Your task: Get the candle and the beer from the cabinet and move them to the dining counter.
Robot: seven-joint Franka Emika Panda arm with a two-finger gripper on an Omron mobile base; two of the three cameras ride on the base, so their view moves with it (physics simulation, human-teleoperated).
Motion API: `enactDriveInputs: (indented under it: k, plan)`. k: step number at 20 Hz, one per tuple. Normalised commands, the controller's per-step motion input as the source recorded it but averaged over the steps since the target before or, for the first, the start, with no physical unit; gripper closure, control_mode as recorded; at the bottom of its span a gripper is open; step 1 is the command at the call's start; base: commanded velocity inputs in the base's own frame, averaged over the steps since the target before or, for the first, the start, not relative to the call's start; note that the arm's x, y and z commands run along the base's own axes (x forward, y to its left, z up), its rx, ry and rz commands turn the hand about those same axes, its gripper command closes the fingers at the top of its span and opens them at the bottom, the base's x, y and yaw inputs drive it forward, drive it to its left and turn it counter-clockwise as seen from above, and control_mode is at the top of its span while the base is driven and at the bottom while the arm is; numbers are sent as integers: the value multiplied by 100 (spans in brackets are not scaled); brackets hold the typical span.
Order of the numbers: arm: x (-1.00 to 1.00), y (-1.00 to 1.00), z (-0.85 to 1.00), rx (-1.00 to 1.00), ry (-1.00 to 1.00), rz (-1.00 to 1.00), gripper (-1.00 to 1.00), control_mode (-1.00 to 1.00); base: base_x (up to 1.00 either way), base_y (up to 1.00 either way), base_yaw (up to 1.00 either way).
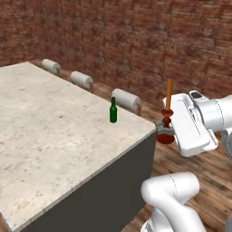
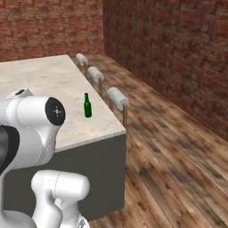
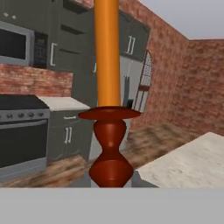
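Where arm hides candle [image 1: 168, 113]: beer [image 2: 87, 106]

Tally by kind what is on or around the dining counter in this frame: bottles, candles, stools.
Beer bottles: 1, upright on the dining counter
Candles: 1, upright, gripped in the gripper just off the counter's corner
Stools: 3, along the counter's far side
Total: 5
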Motion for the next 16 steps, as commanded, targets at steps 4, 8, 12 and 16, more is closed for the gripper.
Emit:
enactDriveInputs:
  k: [4,8,12,16]
  plan:
    - [0,0,0,0,0,0,100,100,21,-91,37]
    - [0,0,0,0,0,0,100,100,21,-92,37]
    - [0,0,0,0,0,0,100,100,19,-92,37]
    - [0,0,0,0,0,0,100,100,19,-90,38]
